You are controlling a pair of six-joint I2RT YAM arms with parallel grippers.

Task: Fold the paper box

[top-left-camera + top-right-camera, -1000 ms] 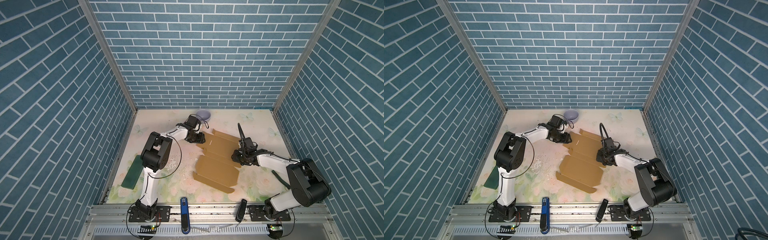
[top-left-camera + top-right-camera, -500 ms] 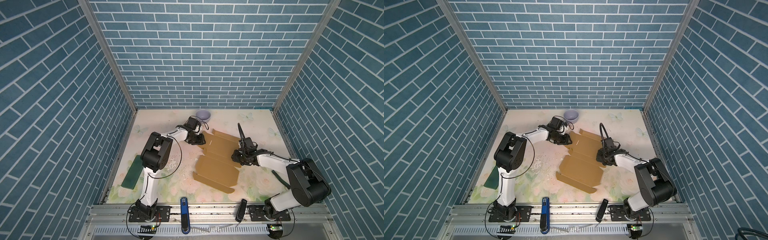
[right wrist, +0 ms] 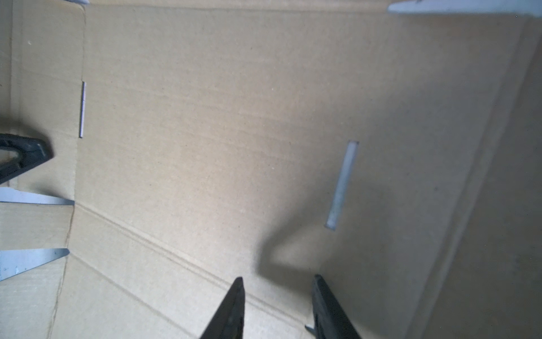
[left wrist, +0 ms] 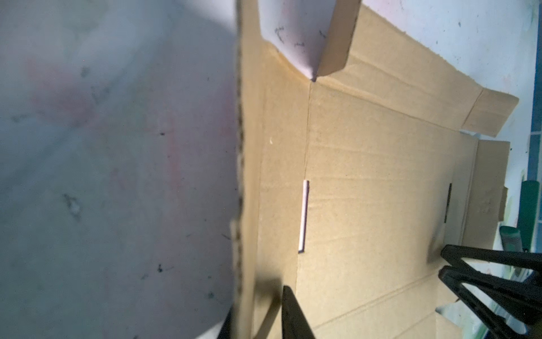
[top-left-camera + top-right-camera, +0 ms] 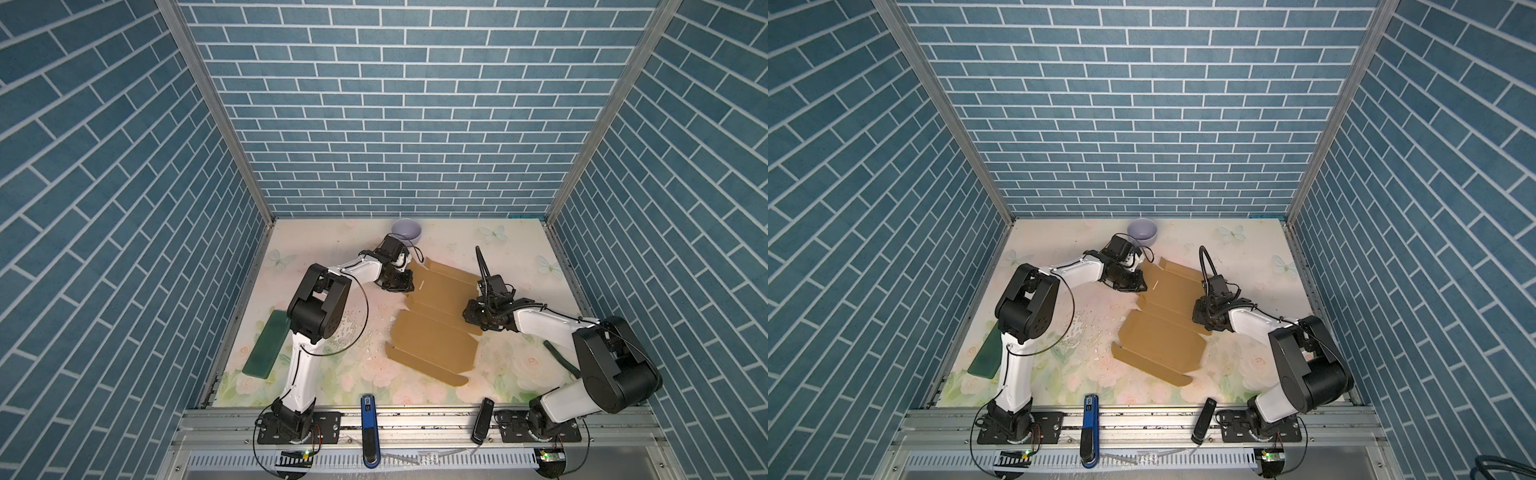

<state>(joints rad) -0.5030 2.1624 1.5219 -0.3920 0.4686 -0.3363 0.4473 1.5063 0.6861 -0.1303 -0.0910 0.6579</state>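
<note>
Flap edge of the paper box stands between the left gripper's close-set jaws (clamped or not, unclear); right gripper, jaws apart, sits near the sheet's right edge.

— What does the box look like?
— A plain brown die-cut cardboard sheet, unprinted, scored with creases, with two narrow slots cut through it.
— Folded up?
— Mostly spread flat on the pale floral table top, right of centre and set slantwise. In the left wrist view one long side flap stands upright — a small end tab beside it is lifted too.
</note>
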